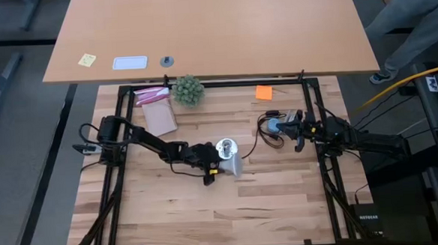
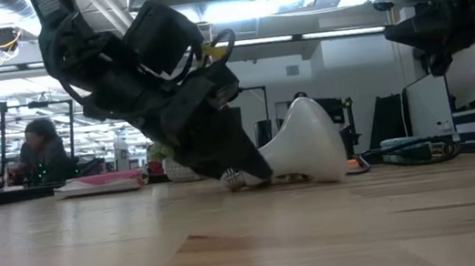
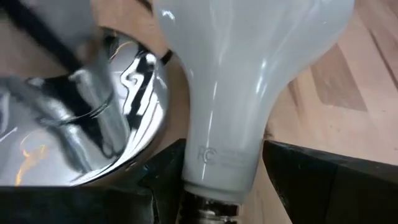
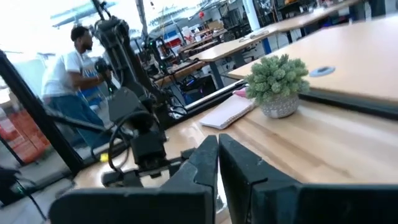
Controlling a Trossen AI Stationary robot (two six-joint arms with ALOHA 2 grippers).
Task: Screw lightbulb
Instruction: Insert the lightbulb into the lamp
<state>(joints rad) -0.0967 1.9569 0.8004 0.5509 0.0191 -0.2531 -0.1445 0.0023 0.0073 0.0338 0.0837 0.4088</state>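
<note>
- Small white frosted lightbulb (image 1: 235, 164) lying on its side at the centre of the high view, on the pale wooden plank counter (image 1: 231, 212), dome toward the lower right, narrow greyish screw base toward the left.
- Left gripper (image 1: 213, 166) low at the centre of the high view, jaws part-open and closed around the bulb's tapering neck just above the screw base, one dark jaw on each side of it in the left wrist view.
- Round silvery socket disc (image 1: 225, 146) with its black cord, just above and left of the bulb in the high view, right beside the neck; contact between them not clear.
- Screw base not in the socket: bulb tilted nearly flat on the counter in the low view, not upright over the disc.
- Done, by the look of it: bulb grasped. Left: lifting, turning base-down, lining up over the socket, threading in. Early stage, as a judgement.
- Right gripper (image 1: 298, 133) right of centre in the high view, jaws pressed together and holding nothing, just beside a small light-blue object (image 1: 275, 124); waiting.
- Little green plant in a pot (image 1: 188, 89) toward the top centre, well apart from the work.
</note>
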